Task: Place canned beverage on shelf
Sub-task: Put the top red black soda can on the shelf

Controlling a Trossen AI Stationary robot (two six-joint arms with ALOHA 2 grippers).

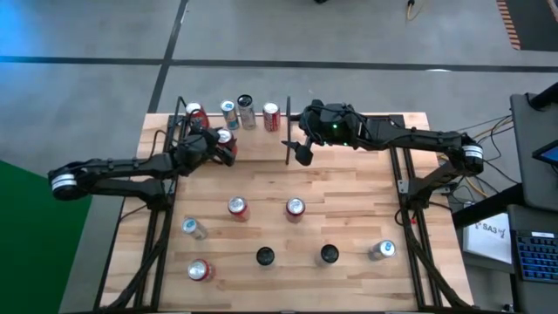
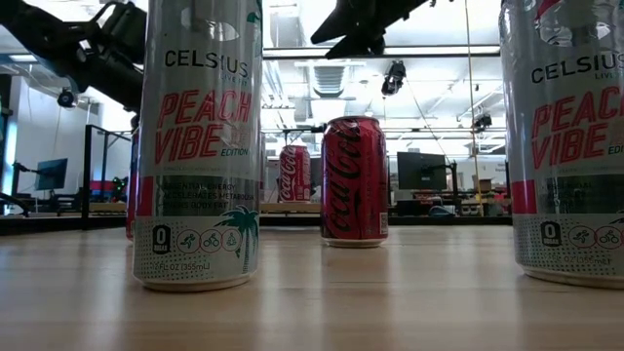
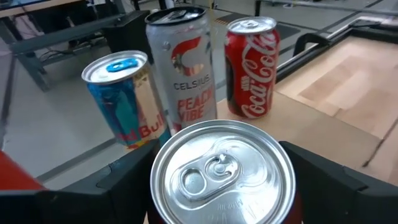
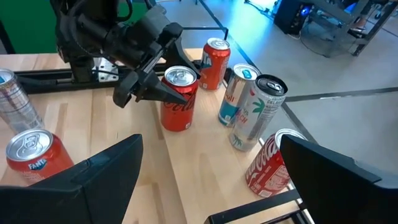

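Note:
My left gripper (image 1: 223,145) is part open around a red Coca-Cola can (image 4: 178,102) at the far left of the table, just in front of the shelf (image 1: 366,122), a light wood plank edged by black rods. In the left wrist view the can's silver top (image 3: 221,171) fills the space between my fingers. On the shelf stand a red can (image 1: 193,112), a blue and silver can (image 1: 228,112), a Celsius can (image 1: 246,110) and a Coca-Cola can (image 1: 271,115). My right gripper (image 1: 302,146) is open and empty, by the black upright rod (image 1: 288,131). My left gripper has the red can's upper side wall (image 4: 180,90) between its two part-open fingers, one on each side just below the rim. The fingers (image 4: 146,90) come nearly level from the table's left. The can stands upright; whether its base (image 4: 176,127) rests on the wood, I cannot tell.
Loose cans stand on the table's near half: two red ones (image 1: 238,208) (image 1: 295,208), two with dark tops (image 1: 264,255) (image 1: 328,254), a silver one (image 1: 382,250), another red one (image 1: 200,270). Another silver can (image 1: 193,228) stands upright. Black frame rails (image 1: 405,187) run along both sides.

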